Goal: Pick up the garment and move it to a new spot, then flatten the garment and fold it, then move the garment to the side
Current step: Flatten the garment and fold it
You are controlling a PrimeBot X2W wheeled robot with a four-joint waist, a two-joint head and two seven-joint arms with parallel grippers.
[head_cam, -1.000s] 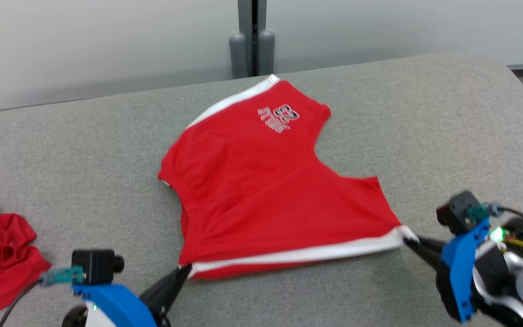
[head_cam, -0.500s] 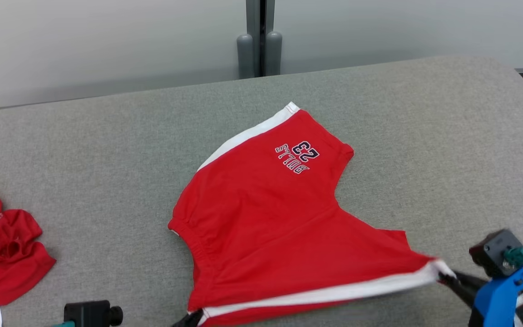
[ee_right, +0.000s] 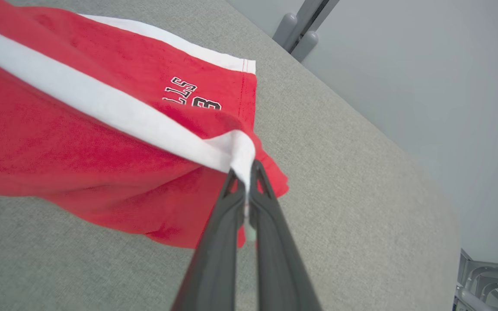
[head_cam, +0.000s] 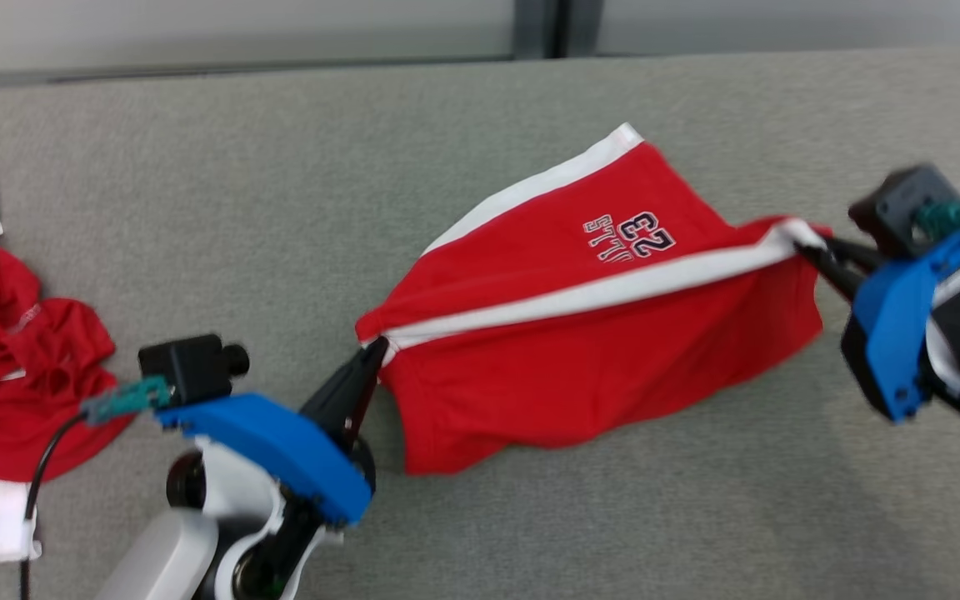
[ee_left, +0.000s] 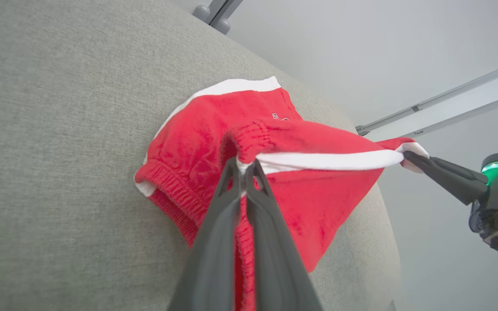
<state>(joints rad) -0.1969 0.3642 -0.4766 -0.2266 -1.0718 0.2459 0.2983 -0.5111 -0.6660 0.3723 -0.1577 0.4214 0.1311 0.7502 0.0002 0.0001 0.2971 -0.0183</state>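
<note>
The red shorts (head_cam: 580, 375) sit right of the middle of the grey tabletop (head_cam: 197, 208), partly raised off it. The left claw (head_cam: 378, 346) is pressed together on the waistband end of a white stripe (head_cam: 580, 293) that runs along the side of the shorts. The right claw (head_cam: 805, 247) is likewise pressed together, pinching the hem end of that same stripe. The stripe is pulled into a nearly straight line between the two claws, higher at the right end, and the red cloth below it hangs in a loose sag down to the tabletop. Behind the stretched edge, the other leg of the shorts lies flat on the tabletop, with dark lettering (head_cam: 630, 237) and a second white stripe along its far side. In the left wrist view the gathered waistband rests on the tabletop just left of the claw's tips. Well apart, at the tabletop's left edge, lies a crumpled heap of red and white clothes (head_cam: 13, 367).
</note>
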